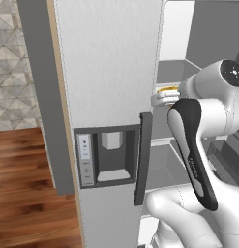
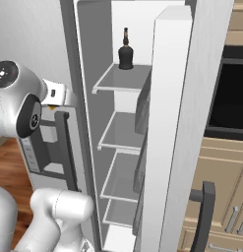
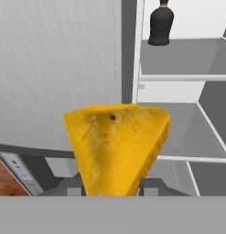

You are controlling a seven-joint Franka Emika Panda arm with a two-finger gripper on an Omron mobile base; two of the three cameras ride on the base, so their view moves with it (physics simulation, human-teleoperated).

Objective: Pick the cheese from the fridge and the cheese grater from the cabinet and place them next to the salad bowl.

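Floor: brown wooden planks (image 1: 24,193) at the far left of the left base view, below a wall of pale patterned tiles (image 1: 9,63).
Fridge: the tall white-grey fridge (image 1: 106,72) has a closed left door with a dark grey water dispenser panel (image 1: 109,155) and a dark vertical handle (image 1: 144,155); its right door (image 2: 187,123) stands swung open, edge-on in the right base view.
Shelves: grey shelves (image 2: 123,133) are stacked inside the open compartment — a dark round-bodied bottle (image 2: 125,51) stands upright on the top one, and the lower ones I can see are bare.
Arm: the white Franka arm with dark joints (image 1: 198,140) reaches up from below, its hand just in front of the seam between the closed door and the open compartment.
Jaws: the two-finger gripper (image 3: 112,185) is pinching the cheese between its dark tips, which rise on either side of the wedge's lower end in the hand view.
Cheese: the small yellow-orange triangular wedge (image 3: 116,146) is held in the air, clear of every shelf, broad end away from the hand; in the left base view a sliver of yellow (image 1: 167,89) peeks over the hand.
Right side: tan beige wooden drawers (image 2: 216,197) and a dark oven opening (image 2: 231,93) sit beyond the open door.
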